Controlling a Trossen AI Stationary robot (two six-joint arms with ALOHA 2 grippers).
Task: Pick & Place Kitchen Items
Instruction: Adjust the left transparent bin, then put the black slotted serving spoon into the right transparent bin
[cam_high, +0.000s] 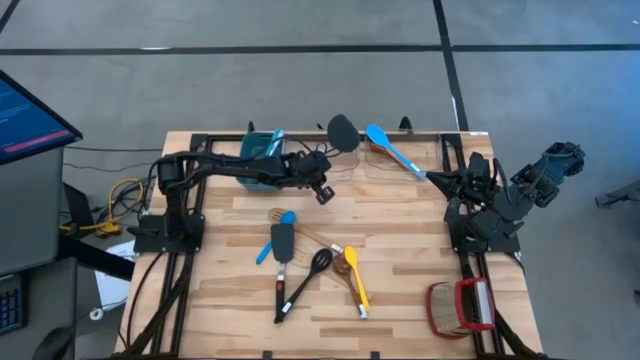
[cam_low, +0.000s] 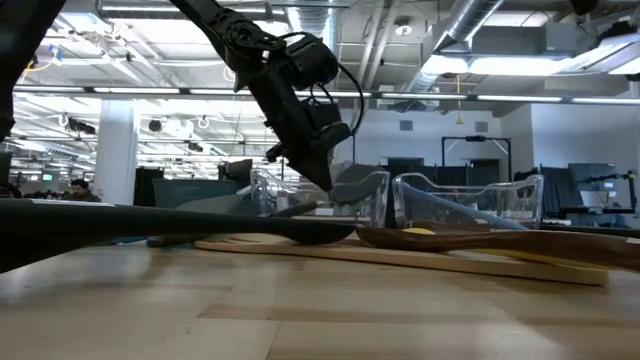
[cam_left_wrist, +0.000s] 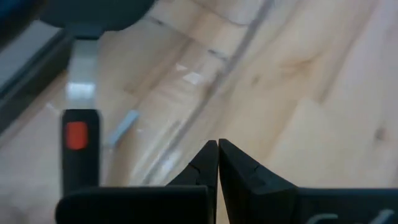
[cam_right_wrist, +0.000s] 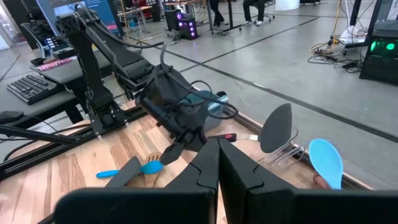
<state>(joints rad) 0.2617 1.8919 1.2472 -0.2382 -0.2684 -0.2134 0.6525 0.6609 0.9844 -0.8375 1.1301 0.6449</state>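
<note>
My left gripper (cam_high: 322, 192) hovers shut over the table's far middle, just right of the teal bin (cam_high: 262, 152). Beside its fingers, apart from them, is a black spatula (cam_left_wrist: 78, 134) with a red mark on its handle; its head (cam_high: 342, 130) sticks up from a clear holder (cam_right_wrist: 287, 155). A blue spoon (cam_high: 385, 146) leans in a second clear holder. My right gripper (cam_high: 436, 178) waits shut near that spoon's handle end, nothing between its fingers (cam_right_wrist: 219, 149). Several more utensils (cam_high: 310, 255) lie flat mid-table: blue, black, wooden and yellow ones.
The red-and-tan woven basket (cam_high: 460, 306) sits at the near right corner. The clear holders stand along the far edge. In the low view, black and wooden utensils (cam_low: 480, 240) lie across the foreground. Bare wood shows at the near left (cam_high: 220, 300).
</note>
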